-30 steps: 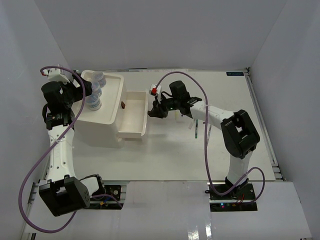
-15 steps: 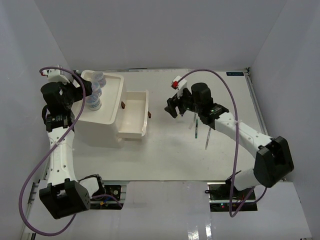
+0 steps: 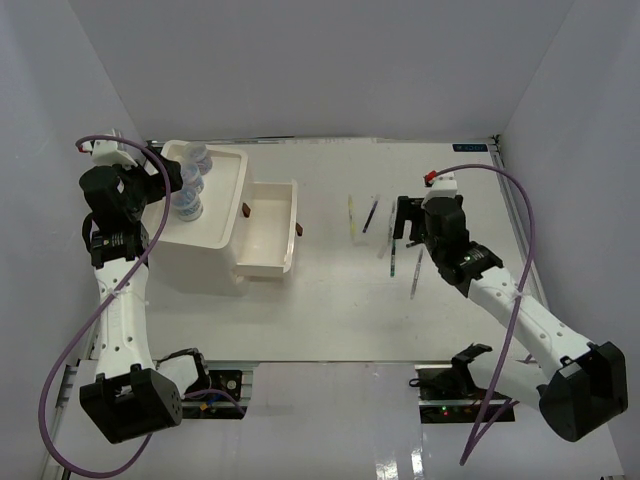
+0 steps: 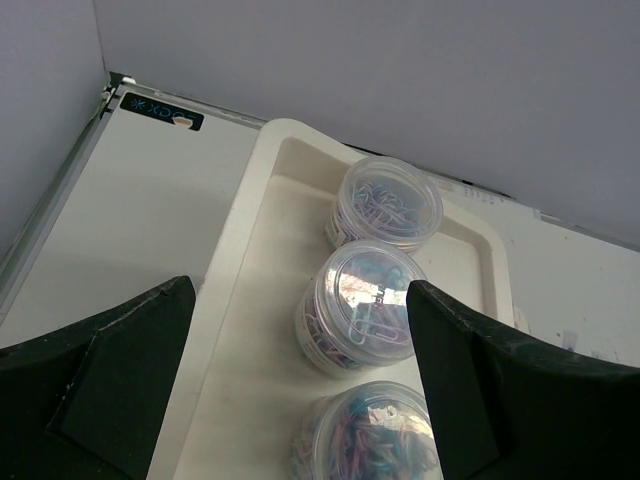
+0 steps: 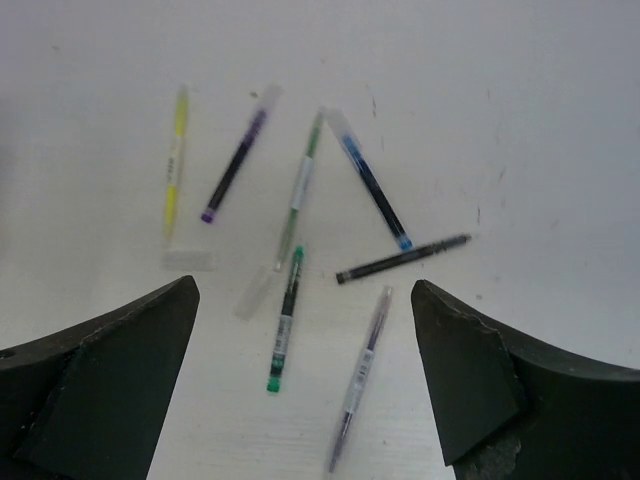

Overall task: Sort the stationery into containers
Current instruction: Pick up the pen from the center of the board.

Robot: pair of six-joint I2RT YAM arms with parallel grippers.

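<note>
Walls: plain grey, matte (on three sides)
Table: white, faintly scuffed under the right gripper
Sticker: blue, beyond that gripper
Light: even, soft

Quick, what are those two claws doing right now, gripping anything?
Left claw: open, holding nothing, above the jars.
Right claw: open, holding nothing, above the pens.

3 clear jars, approx. 7 pens, 1 white box unit w/ 1 drawer out.
</note>
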